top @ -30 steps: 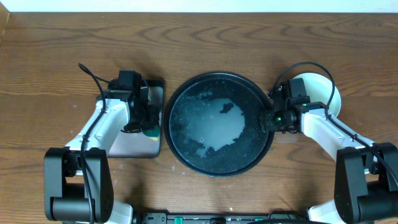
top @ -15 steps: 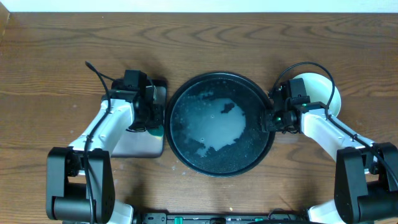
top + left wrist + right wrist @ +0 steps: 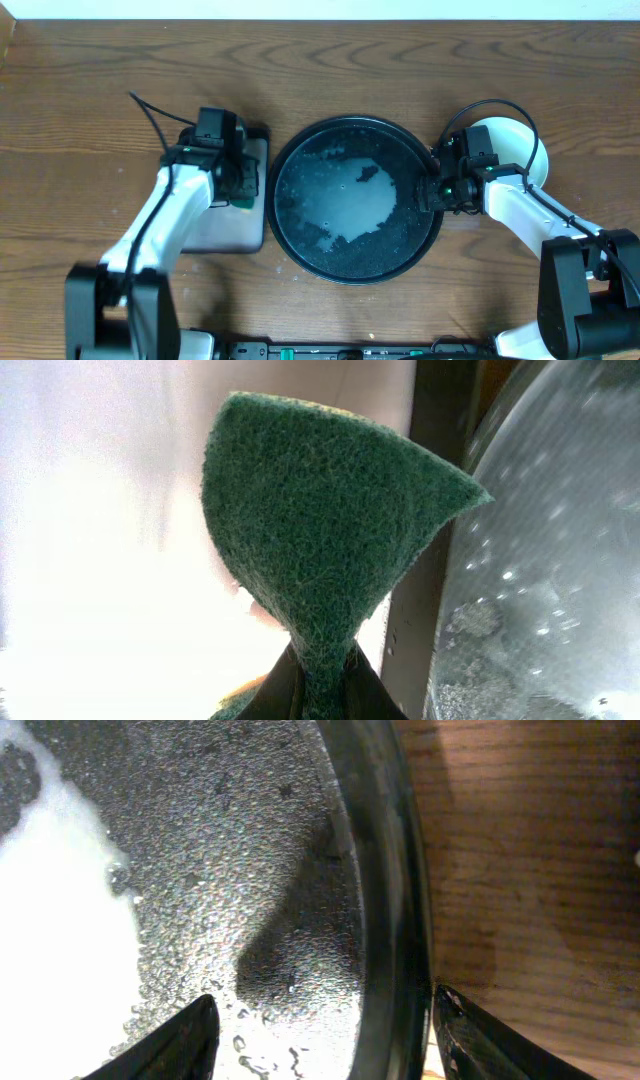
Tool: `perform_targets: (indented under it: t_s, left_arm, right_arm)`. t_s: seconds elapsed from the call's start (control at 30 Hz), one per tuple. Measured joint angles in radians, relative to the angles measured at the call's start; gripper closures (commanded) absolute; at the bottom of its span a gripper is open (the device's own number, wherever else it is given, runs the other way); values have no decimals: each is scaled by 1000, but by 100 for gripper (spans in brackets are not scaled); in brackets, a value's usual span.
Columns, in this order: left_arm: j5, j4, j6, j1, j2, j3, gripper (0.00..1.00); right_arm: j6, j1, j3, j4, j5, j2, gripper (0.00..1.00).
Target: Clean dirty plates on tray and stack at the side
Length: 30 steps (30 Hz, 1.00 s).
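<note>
Droplets and a pale wet sheen cover the floor of the tray point(image 3: 352, 121), the big round black one that sits in the middle of the wooden worktop point(image 3: 90, 90). No plate lies in it.

The plates point(image 3: 515, 145) sit just off the tray's right side, toward its far edge. They show as a pale round shape partly hidden behind the right arm and its cable. How many are stacked there cannot be told from above.

The left pincer point(image 3: 243, 192) hangs just left of the tray and is clenched on a green scouring sponge point(image 3: 320, 530). The sponge is pinched at its lower end and fans out wide above the grip. It is over the small rectangular tray point(image 3: 215, 230), which lies alongside the round tray's left rim. In the left wrist view, that smaller tray's dark edge runs between its bright floor and the beaded curve of the round tray.

The right pincer point(image 3: 436, 192) is at the tray's right rim, released and spread wide across it. In the right wrist view one of its fingers point(image 3: 170, 1045) is over the wet floor inside the tray. The other is over bare wood outside the tray. Neither finger is seen pressing on the rim.
</note>
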Motion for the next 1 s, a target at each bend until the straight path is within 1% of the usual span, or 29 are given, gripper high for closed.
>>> perform_targets:
  t_s: [0.13,0.27,0.4,0.57,0.73,0.83,1.0]
  left_arm:
    - [-70,2,0,0,-127,11,92]
    - [-145,4,0,0,-232,13,92]
    - [-186,7,0,0,-283,14,92]
    - [-200,-10,-4,0,-281,14,92]
    - [-208,-19,-8,0,-266,14,92]
    - [-208,-19,-16,0,-234,14,92]
    - [-207,-14,-31,0,-121,-9,93]
  right_arm:
    - [-1,0,11,-35,18,0,32]
    - [-16,0,71,-100,29,-16,31]
    - [-51,0,154,-106,29,-66,29]
    - [-97,0,204,-103,30,-135,27]
    - [-112,0,206,-127,30,-144,25]
    - [-118,0,206,-128,30,-144,20]
    - [-126,0,206,-127,31,-144,18]
